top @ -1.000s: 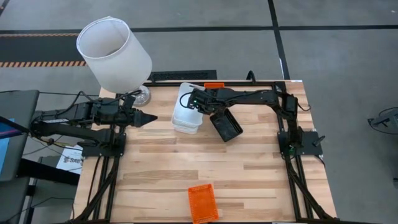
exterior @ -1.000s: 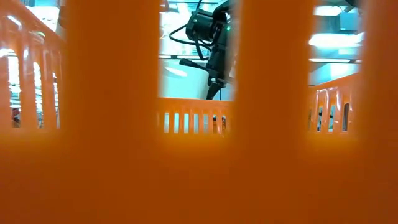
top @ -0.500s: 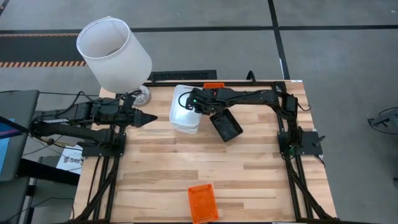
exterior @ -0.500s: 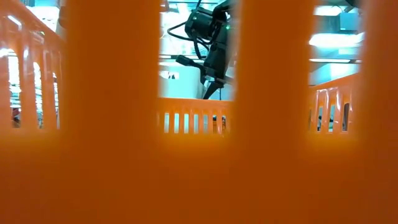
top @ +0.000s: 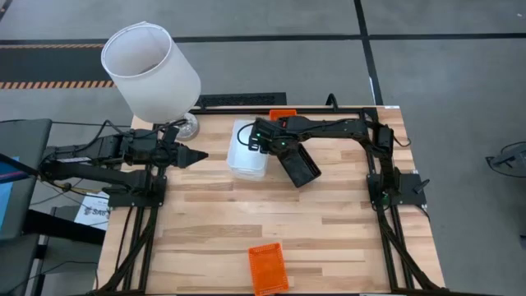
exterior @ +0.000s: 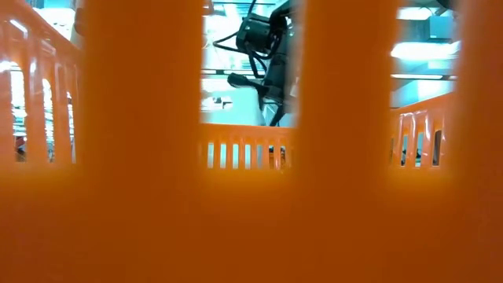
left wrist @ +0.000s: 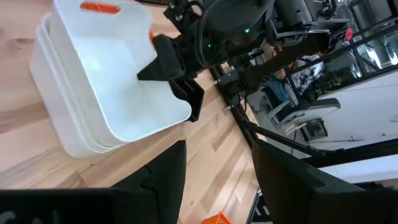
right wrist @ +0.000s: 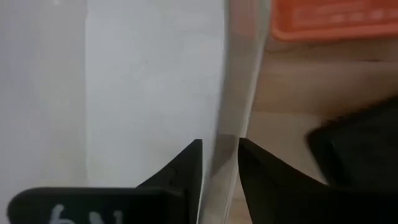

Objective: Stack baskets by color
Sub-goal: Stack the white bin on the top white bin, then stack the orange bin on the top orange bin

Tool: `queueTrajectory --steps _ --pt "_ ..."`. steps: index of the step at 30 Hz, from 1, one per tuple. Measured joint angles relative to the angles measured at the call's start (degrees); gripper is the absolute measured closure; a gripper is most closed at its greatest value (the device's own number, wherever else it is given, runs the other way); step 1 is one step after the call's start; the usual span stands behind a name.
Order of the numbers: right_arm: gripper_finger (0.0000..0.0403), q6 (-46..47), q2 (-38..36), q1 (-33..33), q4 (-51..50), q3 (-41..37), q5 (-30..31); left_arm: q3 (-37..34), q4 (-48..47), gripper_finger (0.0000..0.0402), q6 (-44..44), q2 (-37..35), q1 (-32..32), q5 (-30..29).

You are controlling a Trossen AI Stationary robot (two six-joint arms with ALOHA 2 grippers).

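Note:
A stack of white baskets (top: 244, 156) stands on the table at far centre, also in the left wrist view (left wrist: 106, 87). My right gripper (top: 263, 145) is open and points down over the stack's right side. One finger is inside the top basket and one outside its right wall (right wrist: 229, 124). A black basket (top: 302, 167) lies flat just right of the stack, partly under the right arm. One orange basket (top: 283, 113) sits at the far edge and another (top: 268, 267) at the near edge. My left gripper (top: 200, 154) waits open, left of the stack. My right gripper stands astride the top white basket's right wall (right wrist: 231, 146), fingers pointing steeply down from above, one finger (right wrist: 189, 163) inside and one (right wrist: 252, 163) outside. Whether either finger touches the wall, I cannot tell. The basket rests nested in the stack.
A large white lampshade (top: 150, 70) stands past the table's far left corner. The near orange basket's slatted wall (exterior: 141, 157) fills most of the low view, with the right gripper (exterior: 263, 98) showing through a slot. Bare wood lies across the table's middle.
My right gripper has opened and let go of the top white basket. The basket stood askew above the stack before and has now settled into it. The gripper has rolled a little at the wrist without shifting place.

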Motion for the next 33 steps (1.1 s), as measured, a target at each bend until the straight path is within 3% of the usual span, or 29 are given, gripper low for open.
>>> queueTrajectory --steps 9,14,23,28,33 --pt "0.0245 -4.92 -0.02 -0.74 -0.22 0.01 -0.1 0.0 0.0 0.023 0.01 0.0 0.11 -0.34" --pt "0.0207 -11.64 -0.52 -1.61 -0.94 0.01 -3.35 0.0 0.0 0.023 -0.01 0.0 0.11 -0.34" --pt "0.0159 -20.74 -9.42 -2.68 -11.52 0.01 -5.68 0.0 0.02 0.023 -0.56 -0.02 0.11 -0.31" --pt "0.0162 -21.68 -16.47 4.91 -19.81 0.01 -4.68 0.0 0.04 0.023 -0.71 0.0 0.11 -0.31" --pt "0.0162 -12.72 -18.53 18.09 -21.65 0.03 -0.05 0.0 0.04 0.023 -1.77 0.0 0.11 -0.29"
